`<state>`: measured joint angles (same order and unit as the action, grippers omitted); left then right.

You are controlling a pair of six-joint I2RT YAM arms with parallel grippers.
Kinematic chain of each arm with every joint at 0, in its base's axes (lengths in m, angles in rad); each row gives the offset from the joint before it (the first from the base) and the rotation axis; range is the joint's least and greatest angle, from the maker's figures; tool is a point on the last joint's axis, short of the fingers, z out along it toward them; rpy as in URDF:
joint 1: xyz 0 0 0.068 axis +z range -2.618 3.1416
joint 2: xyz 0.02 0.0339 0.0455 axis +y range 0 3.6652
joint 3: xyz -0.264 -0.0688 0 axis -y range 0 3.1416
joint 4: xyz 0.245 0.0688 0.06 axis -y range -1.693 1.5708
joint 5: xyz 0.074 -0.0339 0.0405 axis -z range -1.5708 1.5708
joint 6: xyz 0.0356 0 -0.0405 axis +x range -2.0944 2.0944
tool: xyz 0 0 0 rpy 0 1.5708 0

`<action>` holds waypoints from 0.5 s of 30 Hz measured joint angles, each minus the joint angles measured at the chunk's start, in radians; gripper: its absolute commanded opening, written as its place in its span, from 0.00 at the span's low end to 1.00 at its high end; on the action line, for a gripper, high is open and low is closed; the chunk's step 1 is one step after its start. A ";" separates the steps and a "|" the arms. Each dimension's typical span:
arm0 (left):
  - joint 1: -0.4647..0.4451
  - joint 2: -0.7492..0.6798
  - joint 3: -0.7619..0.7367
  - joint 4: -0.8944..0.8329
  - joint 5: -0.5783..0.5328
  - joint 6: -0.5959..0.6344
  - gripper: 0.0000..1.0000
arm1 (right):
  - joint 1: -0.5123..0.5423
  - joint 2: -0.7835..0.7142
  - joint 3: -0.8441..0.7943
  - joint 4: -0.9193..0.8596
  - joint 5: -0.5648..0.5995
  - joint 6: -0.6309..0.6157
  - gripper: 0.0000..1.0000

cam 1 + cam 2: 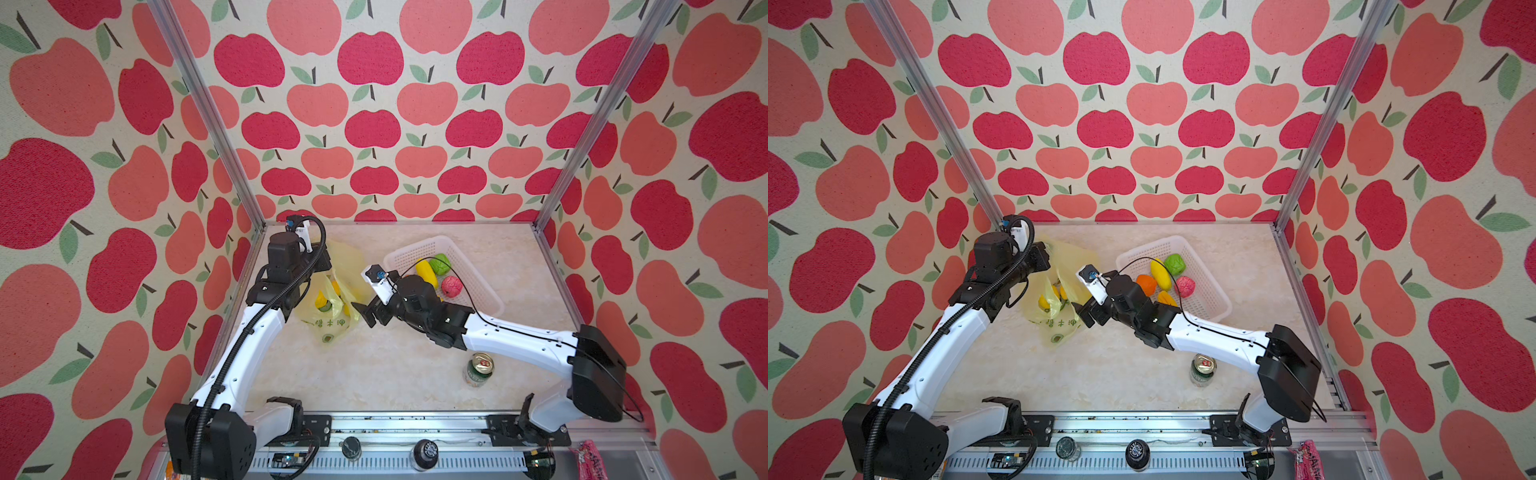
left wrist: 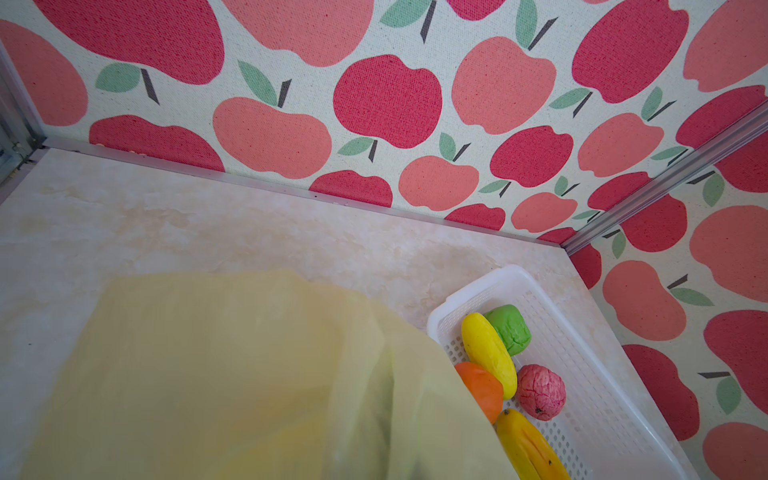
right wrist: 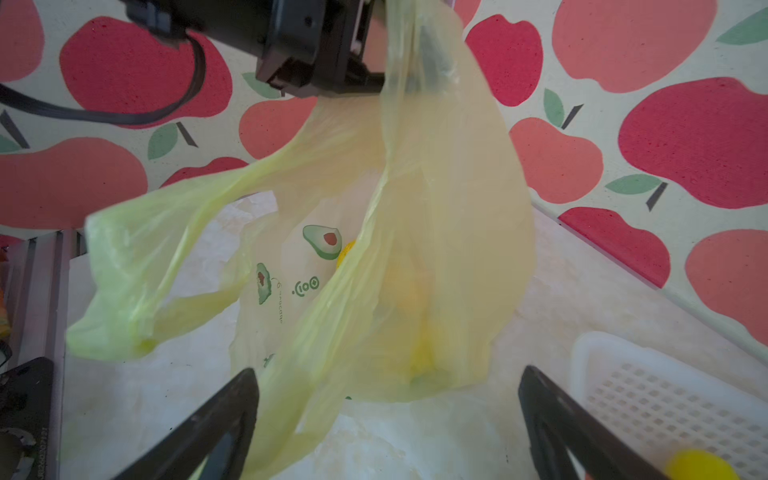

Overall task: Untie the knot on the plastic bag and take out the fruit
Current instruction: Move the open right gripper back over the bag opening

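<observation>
Apple-print walls (image 1: pixel 374 104), pale marbled tabletop (image 1: pixel 386 374), aluminium corner posts (image 1: pixel 199 104), even light

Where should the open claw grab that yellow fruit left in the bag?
Probably across the middle of the yellow fruit, entering from above through the mouth of the plastic bag, which the left gripper holds up, gaping toward the front of the table.

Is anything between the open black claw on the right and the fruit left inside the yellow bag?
Yes: the near wall of the thin translucent yellow plastic bag hangs between the right gripper and the yellow toy fruit, seen through the film.
</observation>
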<state>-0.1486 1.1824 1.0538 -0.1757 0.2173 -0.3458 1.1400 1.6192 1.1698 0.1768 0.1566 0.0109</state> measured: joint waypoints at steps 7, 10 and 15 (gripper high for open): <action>0.000 0.005 0.000 0.000 0.000 0.000 0.00 | -0.026 0.204 0.145 -0.076 0.049 0.016 0.28; 0.000 0.011 0.000 0.002 -0.001 0.001 0.00 | -0.076 0.239 0.179 -0.092 0.090 0.037 0.11; 0.000 0.029 0.000 0.001 -0.010 0.006 0.00 | -0.161 0.238 0.193 -0.097 0.216 0.043 0.00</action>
<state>-0.1486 1.2110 1.0538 -0.1749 0.2077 -0.3397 0.9791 1.8568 1.3632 0.0803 0.3721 0.0544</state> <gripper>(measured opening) 0.046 0.045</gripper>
